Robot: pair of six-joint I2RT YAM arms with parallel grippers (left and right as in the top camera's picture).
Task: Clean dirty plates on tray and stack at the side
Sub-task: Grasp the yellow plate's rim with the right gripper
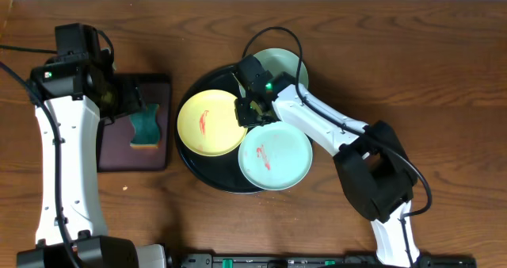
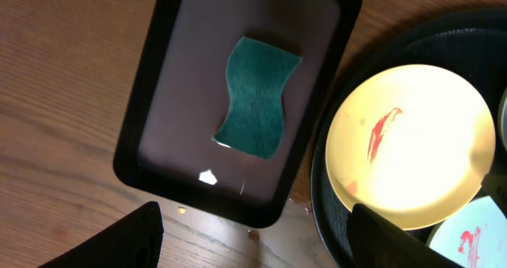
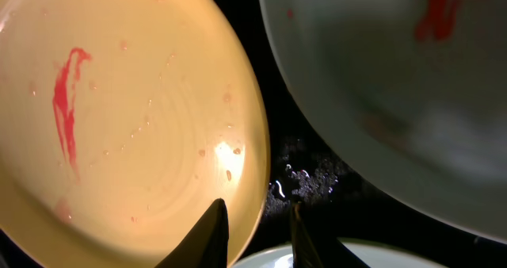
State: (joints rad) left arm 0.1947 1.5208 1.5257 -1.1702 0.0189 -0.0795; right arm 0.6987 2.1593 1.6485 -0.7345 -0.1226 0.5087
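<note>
The round black tray (image 1: 198, 169) holds three plates. The yellow plate (image 1: 207, 124) has a red smear. One pale plate (image 1: 275, 157) at the front right is also smeared. The other pale plate (image 1: 281, 63) lies at the back, partly under my right arm. My right gripper (image 1: 255, 109) is low over the yellow plate's right edge. In the right wrist view its fingers (image 3: 255, 236) straddle the rim of the yellow plate (image 3: 135, 117) with a narrow gap, not clamped. My left gripper (image 2: 253, 236) is wide open and empty, above the table by the maroon tray.
A dark maroon rectangular tray (image 1: 111, 153) left of the black tray holds a green sponge (image 1: 145, 125), which also shows in the left wrist view (image 2: 255, 97). Small crumbs or drops lie on the wood near that tray's corner (image 2: 253, 235).
</note>
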